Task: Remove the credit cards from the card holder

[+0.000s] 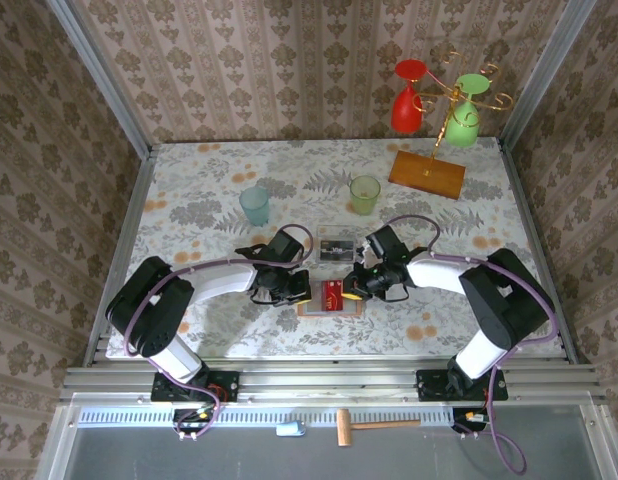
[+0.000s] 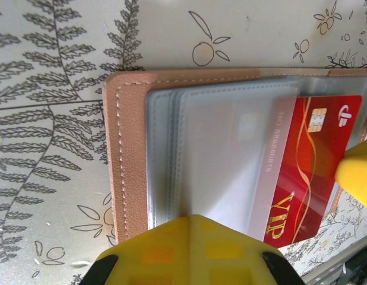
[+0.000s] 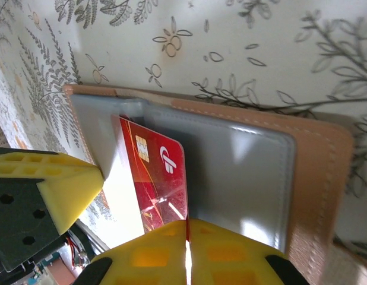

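Overhead; wrist close-ups on card holder (image 2: 127, 178)

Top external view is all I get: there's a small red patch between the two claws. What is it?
Observer: A red credit card, with a gold chip and gold "VIP" lettering.
Operator: Is it out of its wallet?
Observer: Only partly. One end lies under a frosted clear pocket of the pink card holder.
Operator: Is a claw gripping it?
Observer: Yes. The right gripper is shut on the card's edge, which shows in the seam between its yellow fingers.
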Tool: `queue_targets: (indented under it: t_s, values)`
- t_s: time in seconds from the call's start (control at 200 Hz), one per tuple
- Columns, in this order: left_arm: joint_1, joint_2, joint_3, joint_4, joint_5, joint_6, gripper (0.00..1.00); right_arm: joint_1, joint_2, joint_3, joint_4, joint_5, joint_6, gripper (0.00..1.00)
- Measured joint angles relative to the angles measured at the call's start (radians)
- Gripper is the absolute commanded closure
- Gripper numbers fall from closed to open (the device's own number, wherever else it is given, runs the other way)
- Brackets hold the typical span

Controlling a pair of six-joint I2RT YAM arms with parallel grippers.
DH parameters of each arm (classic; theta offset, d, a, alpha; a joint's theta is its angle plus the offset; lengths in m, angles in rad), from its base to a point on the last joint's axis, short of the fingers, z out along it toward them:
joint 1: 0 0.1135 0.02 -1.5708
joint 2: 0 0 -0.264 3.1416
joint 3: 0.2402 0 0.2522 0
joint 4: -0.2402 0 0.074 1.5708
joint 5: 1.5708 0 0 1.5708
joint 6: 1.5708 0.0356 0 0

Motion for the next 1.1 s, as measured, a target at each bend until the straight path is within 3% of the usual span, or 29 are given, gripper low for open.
queue_targets:
  t_s: [0.52, 1.1]
  values:
    - [0.0, 0.0, 0.0, 0.0, 0.0, 0.0, 0.98, -0.016, -0.094, 0.023, -0.172, 0.072, -0.07, 0.93]
    - [0.0, 0.0, 0.0, 0.003, 0.0, 0.0, 0.98, 0.021, -0.073, 0.063, -0.163, 0.075, -0.044, 0.87]
